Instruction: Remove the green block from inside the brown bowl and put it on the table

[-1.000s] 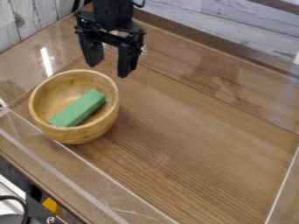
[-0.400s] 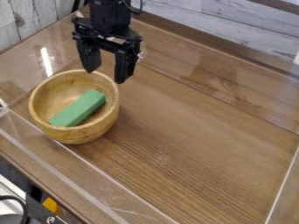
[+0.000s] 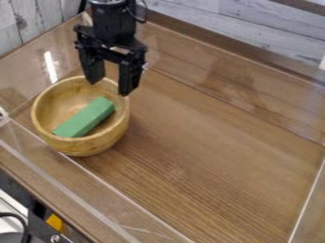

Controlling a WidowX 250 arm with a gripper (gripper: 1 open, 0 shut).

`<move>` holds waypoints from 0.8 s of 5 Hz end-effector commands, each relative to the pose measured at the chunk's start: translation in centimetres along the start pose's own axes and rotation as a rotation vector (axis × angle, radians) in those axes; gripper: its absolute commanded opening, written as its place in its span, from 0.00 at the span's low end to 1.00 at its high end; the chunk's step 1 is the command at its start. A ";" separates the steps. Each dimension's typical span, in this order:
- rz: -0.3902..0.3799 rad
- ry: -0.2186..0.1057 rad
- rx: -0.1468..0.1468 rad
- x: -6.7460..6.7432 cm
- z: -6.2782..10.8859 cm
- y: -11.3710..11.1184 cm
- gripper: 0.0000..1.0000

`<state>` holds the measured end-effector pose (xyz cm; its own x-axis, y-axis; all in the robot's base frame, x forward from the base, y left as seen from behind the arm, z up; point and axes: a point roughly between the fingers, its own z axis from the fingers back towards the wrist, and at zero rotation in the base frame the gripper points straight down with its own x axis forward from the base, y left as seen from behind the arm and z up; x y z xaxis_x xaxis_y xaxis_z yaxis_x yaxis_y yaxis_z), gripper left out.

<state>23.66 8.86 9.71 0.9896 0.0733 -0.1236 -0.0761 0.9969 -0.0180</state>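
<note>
The green block lies inside the brown bowl at the table's left. The gripper, jaws wide apart and empty, now hangs lower and further left than before, over the bowl's far rim.

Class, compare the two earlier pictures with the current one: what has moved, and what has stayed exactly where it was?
The gripper has shifted left and lower in the picture, toward the brown bowl, and now hangs over its far rim. Its jaws are open as before and hold nothing. The green block lies in the bowl as before, and the bowl has not moved on the table.
</note>
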 end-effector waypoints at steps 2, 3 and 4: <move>0.005 -0.043 0.014 -0.1 -0.5 1.8 1.00; 0.002 -0.054 0.012 -0.2 -1.0 2.3 1.00; 0.002 -0.065 0.011 -0.2 -1.7 2.7 1.00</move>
<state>22.80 11.22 7.38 0.9937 0.0738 -0.0839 -0.0754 0.9970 -0.0166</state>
